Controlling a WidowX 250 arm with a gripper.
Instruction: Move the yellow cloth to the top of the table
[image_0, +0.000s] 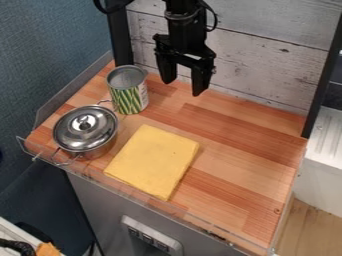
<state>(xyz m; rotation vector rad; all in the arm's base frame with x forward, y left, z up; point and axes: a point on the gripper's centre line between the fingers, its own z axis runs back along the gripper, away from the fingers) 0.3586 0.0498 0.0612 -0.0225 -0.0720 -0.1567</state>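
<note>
from where i'm standing, the black gripper (184, 88) hangs fingers-down by the back edge of the wooden tabletop (247, 172), along the pale plank wall (267, 65), its two fingers spread wide with nothing between them. the yellow cloth (153, 161) lies flat and squared-off near the front edge, a bit left of the middle. over by the front left corner sits a lidded metal pot (85, 131), just beside the cloth, and the open tin can (128, 92) stands upright nearer the back left corner.
</note>
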